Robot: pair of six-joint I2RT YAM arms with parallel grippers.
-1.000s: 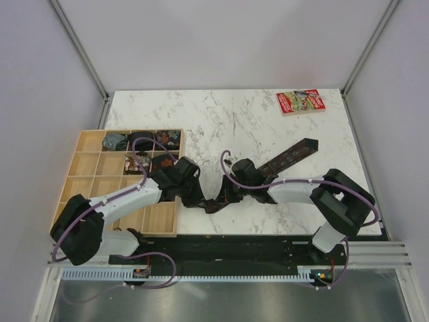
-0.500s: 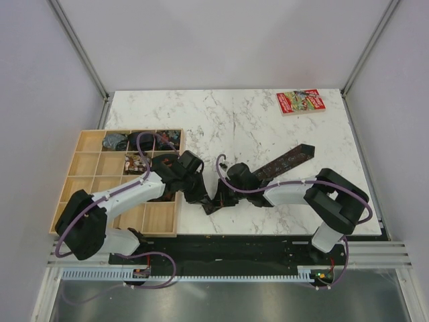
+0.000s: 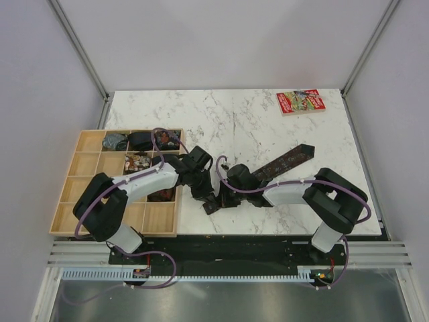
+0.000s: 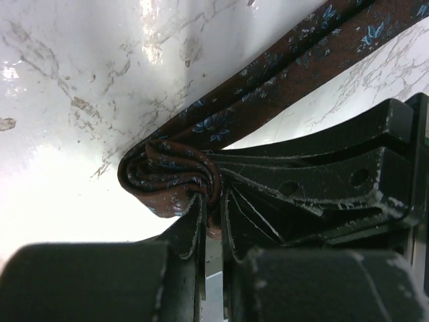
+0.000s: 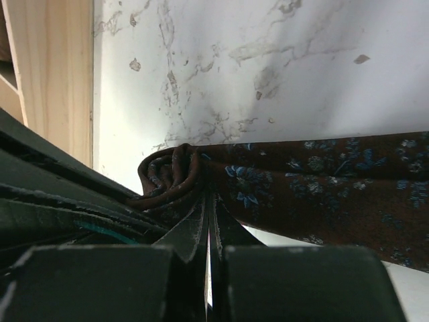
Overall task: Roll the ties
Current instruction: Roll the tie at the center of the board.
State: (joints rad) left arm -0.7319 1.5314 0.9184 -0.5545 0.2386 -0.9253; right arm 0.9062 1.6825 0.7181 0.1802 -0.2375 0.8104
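Marble table (image 3: 234, 114) fills the scene, with a wooden compartment tray (image 3: 70, 201) at its near-left edge. Both arms reach inward and meet near the table's middle, just right of the tray. One dark brown tie (image 3: 288, 159) with a small blue flower pattern lies flat on the marble, running from the far right down to the point where the grippers meet; its near-left end is wound into a small tight roll (image 4: 167, 174). The left gripper (image 4: 213, 201) has its jaws nearly together, pinching fabric at the edge of that roll. The right gripper (image 5: 208, 201) is likewise clamped on the tie beside the roll. A red booklet (image 3: 300, 102) sits at the far-right corner. Several small dark bundles (image 3: 141, 139) fill the tray's far compartments, probably rolled ties, though they are too small to tell.
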